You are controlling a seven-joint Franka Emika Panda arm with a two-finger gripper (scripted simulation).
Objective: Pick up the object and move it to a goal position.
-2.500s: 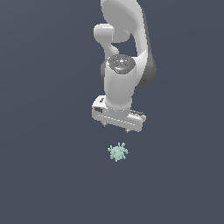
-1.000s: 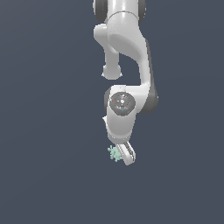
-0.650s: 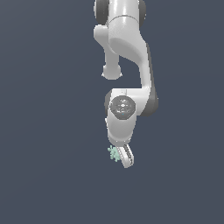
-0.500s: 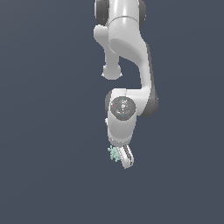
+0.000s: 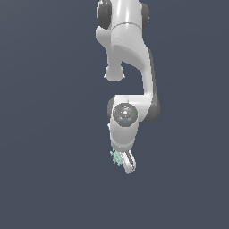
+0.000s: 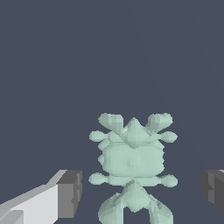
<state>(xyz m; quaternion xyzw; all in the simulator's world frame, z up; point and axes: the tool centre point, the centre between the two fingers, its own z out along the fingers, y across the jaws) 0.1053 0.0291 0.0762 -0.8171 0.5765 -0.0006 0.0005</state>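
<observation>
The gripper [image 5: 126, 162] was low, at the end of the white arm [image 5: 129, 53], and the object [image 6: 132, 164], a small pale mint-green clump with many short nubs, lay between its two fingers. In the wrist view one dark finger pad [image 6: 70, 193] stood on one side of the object and the second pad [image 6: 213, 190] on the other side, and bare floor showed between each pad and the nearest nubs. So the gripper was wide open and was holding nothing. The object was not exactly in the middle: it lay nearer to the first pad, and the gap to the second pad was clearly bigger. In the exterior view the object [image 5: 116, 157] showed just beside the fingers, on the exterior view's left of them, partly hidden by the gripper. The object had no clear long axis; it looked about as wide as it was long, with nubs going out in all directions. I judge that the closing move depended on this: the fingers were on both sides of the object, so a simple closing should catch it, but the nearer pad would touch first and might push it a little. I could not tell how far the fingertips stood above the floor.
</observation>
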